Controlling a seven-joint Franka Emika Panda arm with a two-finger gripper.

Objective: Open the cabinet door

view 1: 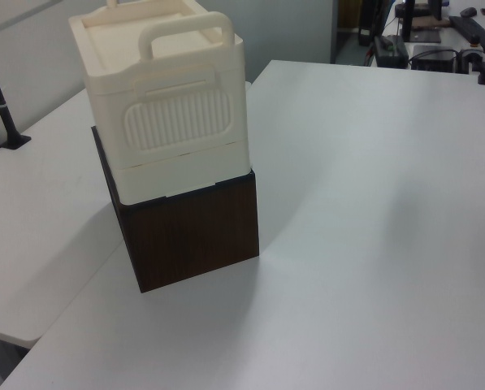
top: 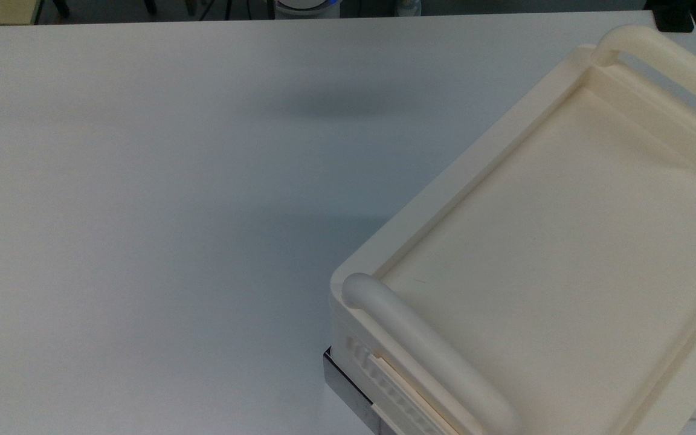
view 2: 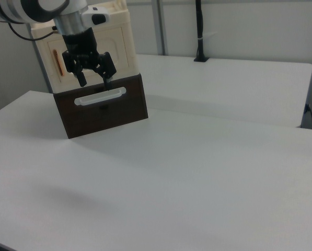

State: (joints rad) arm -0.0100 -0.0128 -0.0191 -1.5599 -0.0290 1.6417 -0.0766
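Cabinet door (view 2: 90,55) shut flat on cream cabinet (view 1: 165,106) front, right view's upper left; copper handle (view 2: 56,61) near its left end. Gripper (view 2: 94,78) hanging in front w/ fingers spread wide, holding nothing, just above white bar (view 2: 100,96) on dark wood base (view 1: 193,231). All on white table (top: 142,181).

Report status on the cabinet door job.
Gripper open, hanging in front of the cabinet face. Cabinet door shut, copper handle untouched. Nothing between gripper and door.
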